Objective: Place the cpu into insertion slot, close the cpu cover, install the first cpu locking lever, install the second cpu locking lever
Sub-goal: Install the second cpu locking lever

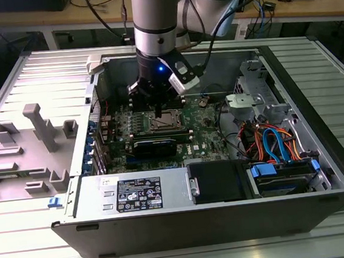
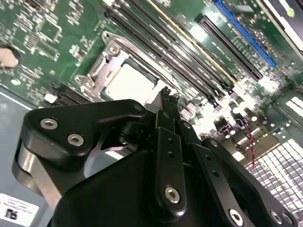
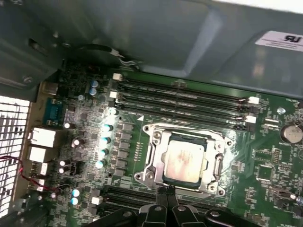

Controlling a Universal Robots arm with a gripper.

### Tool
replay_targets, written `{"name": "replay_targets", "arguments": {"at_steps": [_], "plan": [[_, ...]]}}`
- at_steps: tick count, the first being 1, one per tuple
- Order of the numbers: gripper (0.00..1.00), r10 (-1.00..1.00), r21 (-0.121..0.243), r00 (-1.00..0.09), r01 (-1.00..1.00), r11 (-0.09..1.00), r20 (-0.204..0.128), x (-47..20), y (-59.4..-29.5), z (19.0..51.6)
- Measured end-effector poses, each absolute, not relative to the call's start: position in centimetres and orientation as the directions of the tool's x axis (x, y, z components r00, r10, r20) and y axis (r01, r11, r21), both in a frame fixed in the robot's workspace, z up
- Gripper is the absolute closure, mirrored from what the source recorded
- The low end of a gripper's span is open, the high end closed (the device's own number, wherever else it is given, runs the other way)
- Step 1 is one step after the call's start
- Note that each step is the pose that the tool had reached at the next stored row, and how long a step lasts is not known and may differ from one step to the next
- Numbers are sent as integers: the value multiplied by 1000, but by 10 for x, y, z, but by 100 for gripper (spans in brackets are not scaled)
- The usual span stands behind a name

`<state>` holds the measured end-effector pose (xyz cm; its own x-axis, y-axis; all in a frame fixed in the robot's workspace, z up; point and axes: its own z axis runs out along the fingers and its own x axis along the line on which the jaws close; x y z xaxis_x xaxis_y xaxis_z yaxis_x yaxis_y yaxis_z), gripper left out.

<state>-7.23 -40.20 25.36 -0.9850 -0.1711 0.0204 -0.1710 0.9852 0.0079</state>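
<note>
Grey plastic tray (image 1: 22, 152) on the exterior view's left, beside the open case (image 1: 317, 121). Inside, green board (image 1: 212, 134) with black card (image 1: 154, 146) lying just in front of the socket. Cpu (image 3: 183, 161) (image 1: 164, 122) (image 2: 129, 83) seated in the socket, tan top showing; cover (image 3: 215, 163) (image 2: 105, 66) closed down around it. Gripper (image 1: 158, 111) (image 3: 166, 191) (image 2: 165, 92) poised right over the socket's edge, fingers pinched together, grasping nothing. Drive bay and orange and blue cables (image 1: 277, 143) on the exterior view's right.

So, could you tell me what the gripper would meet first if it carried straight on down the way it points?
Probably the near edge of the cpu cover: the gripper points down at that rim, beside the cpu, though depth is unclear.
</note>
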Motion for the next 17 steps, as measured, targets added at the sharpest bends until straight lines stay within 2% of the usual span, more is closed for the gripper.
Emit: {"name": "replay_targets", "arguments": {"at_steps": [5,10,12,17], "plan": [[88,-149,3,-989,-149,989,26,-67,-403,254],[88,-148,10,-988,-147,989,34,-65,-419,254],[88,-148,25,-988,-147,989,35,-65,-423,253],[88,-150,92,-988,-147,985,29,-65,-432,253]]}}
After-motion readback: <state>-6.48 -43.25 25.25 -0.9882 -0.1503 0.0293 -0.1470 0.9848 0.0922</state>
